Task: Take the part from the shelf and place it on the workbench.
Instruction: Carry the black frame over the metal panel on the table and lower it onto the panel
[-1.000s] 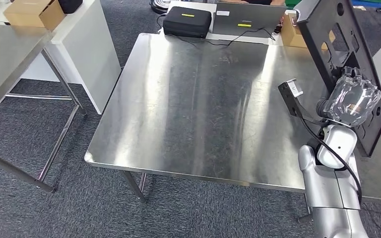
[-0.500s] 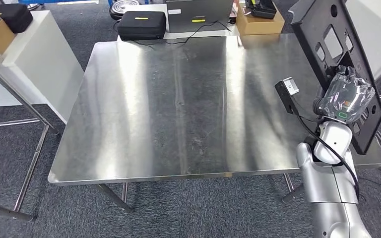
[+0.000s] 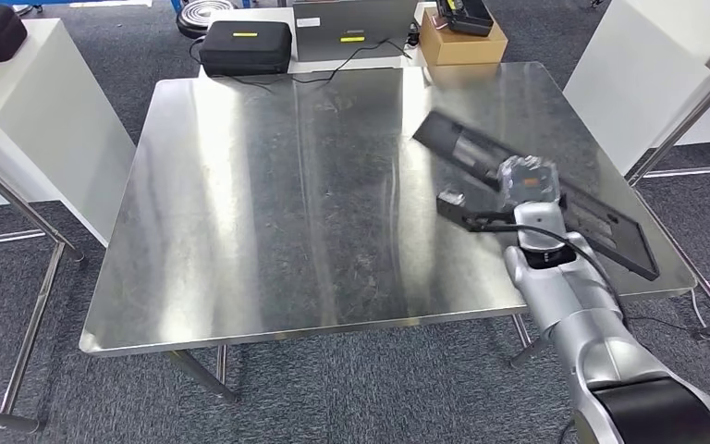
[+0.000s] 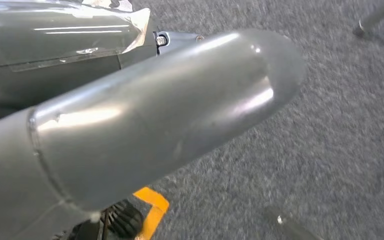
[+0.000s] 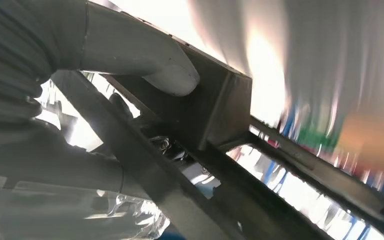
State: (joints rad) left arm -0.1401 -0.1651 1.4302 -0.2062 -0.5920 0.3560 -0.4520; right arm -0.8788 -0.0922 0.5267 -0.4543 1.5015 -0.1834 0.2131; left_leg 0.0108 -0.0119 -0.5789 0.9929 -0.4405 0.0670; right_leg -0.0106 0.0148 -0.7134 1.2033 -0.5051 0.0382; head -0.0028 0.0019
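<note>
The part (image 3: 603,222) is a long flat black panel with cut-outs. It lies tilted low over the right side of the steel workbench (image 3: 287,203), one end near the right edge; contact with the top cannot be told. My right hand (image 3: 527,179), wrapped in clear plastic, grips it near the middle. In the right wrist view the grey thumb (image 5: 152,62) presses on the panel's black frame (image 5: 215,117). My left hand (image 4: 145,115) hangs over grey carpet, thumb out, holding nothing.
Past the workbench's far edge stand a black case (image 3: 245,46), a grey laptop (image 3: 351,17) and a cardboard box (image 3: 462,42), with cables trailing onto the table. A white cabinet (image 3: 28,120) stands to the left, a white table (image 3: 666,65) to the right.
The camera has turned, so the workbench now sits centred. My right hand has come down and swung the panel from nearly upright to a low tilt over the table's right side.
</note>
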